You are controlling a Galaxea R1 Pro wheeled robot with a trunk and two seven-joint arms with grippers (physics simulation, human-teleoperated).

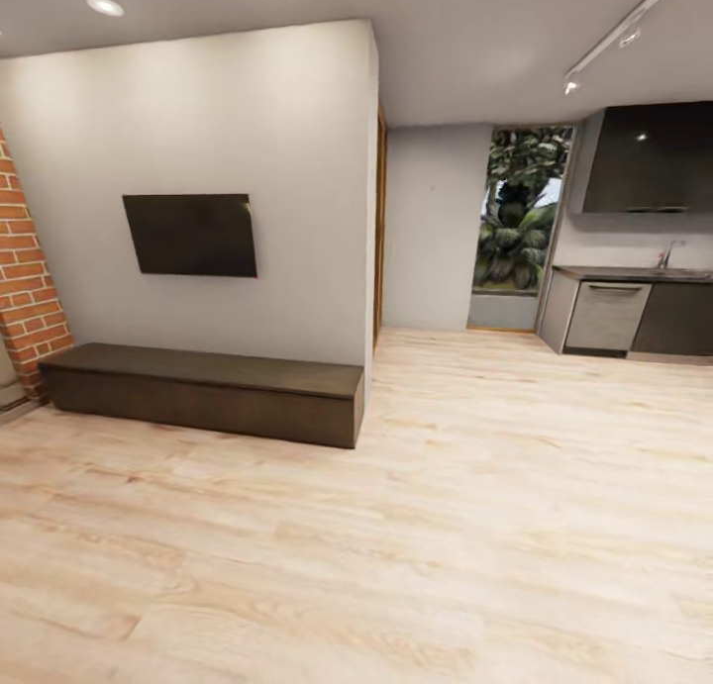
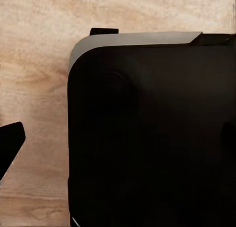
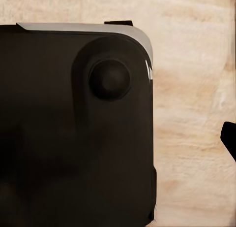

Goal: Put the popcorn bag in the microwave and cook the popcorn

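The microwave, the popcorn bag and its popcorn are out of view. Far off at the right of the head view, a kitchen countertop (image 1: 634, 272) with a tap runs over dark cabinet fronts. In the left wrist view one dark fingertip (image 2: 10, 143) pokes in over the wood floor, beside the robot's black base (image 2: 152, 138). A dark fingertip (image 3: 230, 141) in the right wrist view likewise hangs over the floor beside the black base (image 3: 73, 138). The left view shows both fingers, wide apart, but I cannot tell how the right jaws stand.
A white wall with a black TV (image 1: 190, 234) and a long dark bench (image 1: 208, 392) stands ahead at the left, next to a brick wall (image 1: 25, 278). Light wood floor (image 1: 475, 526) stretches toward the kitchen, past a steel dishwasher front (image 1: 606, 316) and a tall window (image 1: 520, 214).
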